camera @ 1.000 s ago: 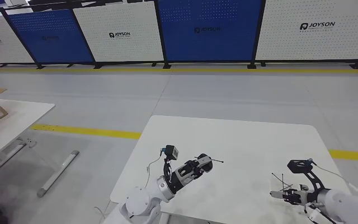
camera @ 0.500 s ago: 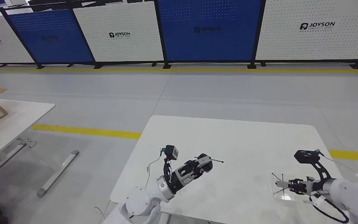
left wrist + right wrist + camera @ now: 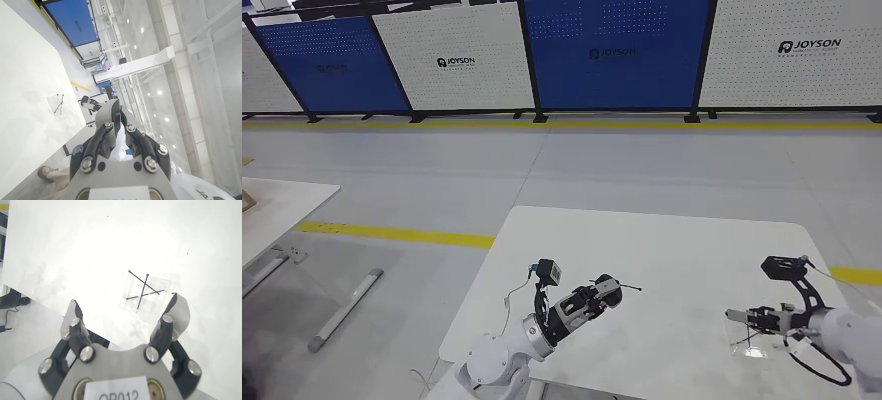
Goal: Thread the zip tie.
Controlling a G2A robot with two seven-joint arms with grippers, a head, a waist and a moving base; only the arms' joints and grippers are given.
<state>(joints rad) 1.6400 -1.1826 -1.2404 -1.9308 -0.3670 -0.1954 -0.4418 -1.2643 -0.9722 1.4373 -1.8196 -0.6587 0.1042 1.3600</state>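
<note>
I am watching the left claw [image 3: 610,290] hanging over the near left part of the white table [image 3: 662,250]; its two fingers are pressing tight together in the left wrist view, with no gap showing between the pads; in the top view a thin black zip tie [image 3: 630,288] is sticking out from its tip toward the middle of the table, so I am reading this claw as clamped on that tie, though the wrist view is not letting me make out the strip itself. The right claw [image 3: 124,298] is standing wide open over the near right part of the table; just beyond its fingertips a clear tray [image 3: 162,285] is lying flat on the table, near the table's edge; three loose zip ties [image 3: 144,287] are lying crossed over one another on the tray, their small square heads pointing outward; neither finger is touching them, and I cannot tell how high the claw is hanging above the tray.
</note>
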